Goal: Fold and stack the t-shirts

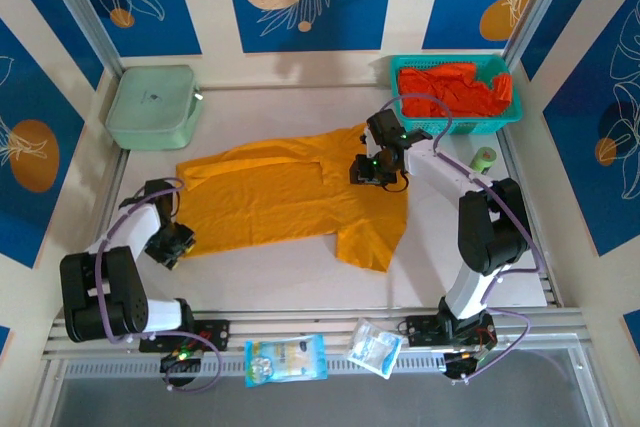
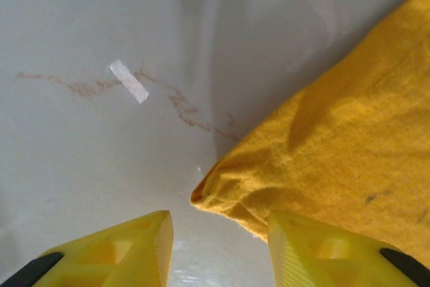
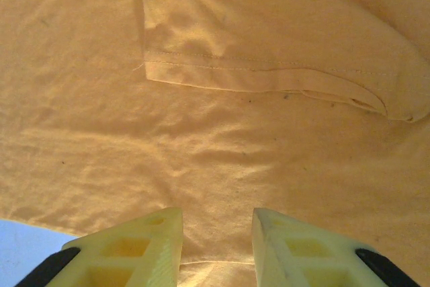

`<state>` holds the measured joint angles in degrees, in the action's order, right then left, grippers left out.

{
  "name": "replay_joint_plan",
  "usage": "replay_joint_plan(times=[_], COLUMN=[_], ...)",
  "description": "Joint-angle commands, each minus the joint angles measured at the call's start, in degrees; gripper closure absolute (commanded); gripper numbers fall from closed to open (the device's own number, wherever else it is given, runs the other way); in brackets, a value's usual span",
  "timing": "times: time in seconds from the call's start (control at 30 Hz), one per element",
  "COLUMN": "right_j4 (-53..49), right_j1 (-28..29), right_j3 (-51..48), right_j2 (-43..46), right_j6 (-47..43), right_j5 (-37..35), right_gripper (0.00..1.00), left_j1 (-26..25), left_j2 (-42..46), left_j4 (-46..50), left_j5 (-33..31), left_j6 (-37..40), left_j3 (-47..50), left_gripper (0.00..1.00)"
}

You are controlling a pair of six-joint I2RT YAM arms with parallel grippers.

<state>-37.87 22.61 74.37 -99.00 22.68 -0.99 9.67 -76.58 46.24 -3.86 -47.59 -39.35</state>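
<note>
**Mustard shirt spread flat, a gripper at each end**

At 10 o'clock on the table (image 1: 270, 282) sits a pale green box (image 1: 150, 107). Its lid is shut, so whatever is inside is hidden, and a small mark on the lid is too tiny to read.

The left gripper (image 1: 176, 243) is at 8 o'clock, by the near-left corner of the mustard t-shirt (image 1: 280, 197). In the left wrist view its yellow fingers (image 2: 127, 247) stand spread, with bare table between them. The rounded corner of cloth lies just ahead of the gap and meets the right-hand finger, and the frame cuts off the rest of the shirt. A strip of tape (image 2: 129, 80) sticks to the table at 11 o'clock from that corner, beside faint brown marks.

The shirt lies across the middle of the table, with one flap reaching toward 5 o'clock. At 6 o'clock, on the near rail, lie a blue-printed packet (image 1: 285, 359) and a clear packet (image 1: 375, 347). Their print is illegible.

The right gripper (image 1: 374, 171) is over the shirt's right end and hides the cloth beneath it. In the right wrist view its fingers (image 3: 148, 240) stand slightly apart, with a stitched hem beyond them. A low ridge of cloth shows in the gap, but I cannot tell whether it is pinched.

At 1 o'clock, a teal basket (image 1: 450, 59) holds crumpled red-orange t-shirts (image 1: 450, 87), too bunched to count. A green roll (image 1: 484, 158) stands at 3 o'clock, just beside the right arm.
</note>
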Motion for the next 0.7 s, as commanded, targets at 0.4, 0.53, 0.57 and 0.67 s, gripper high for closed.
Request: replay_joint_plan(times=[0.4,0.53,0.57,0.67], right_j4=[-3.3,-4.65,-4.62,-2.55], right_j1=[1.82,1.91,1.98,2.41], right_j3=[-0.55,0.31,0.4,-0.37], right_j2=[4.13,8.72,10.65,17.77], right_j6=[-1.09,-3.14,-4.2,-7.92], right_j5=[0.4,-1.42,-2.23,-4.57], right_gripper=[0.67,0.68,0.69,0.69], left_j1=[1.84,1.87,1.9,1.92], left_j2=[-9.48,-11.54,-12.04,-12.92], left_j4=[-13.19,-15.06,-15.42,-16.34], left_j5=[2.52,3.32,3.62,4.16], left_j6=[1.84,3.5,4.05,5.2], left_j3=[1.85,0.13,-0.42,-1.93], left_gripper=[0.68,0.76,0.79,0.86])
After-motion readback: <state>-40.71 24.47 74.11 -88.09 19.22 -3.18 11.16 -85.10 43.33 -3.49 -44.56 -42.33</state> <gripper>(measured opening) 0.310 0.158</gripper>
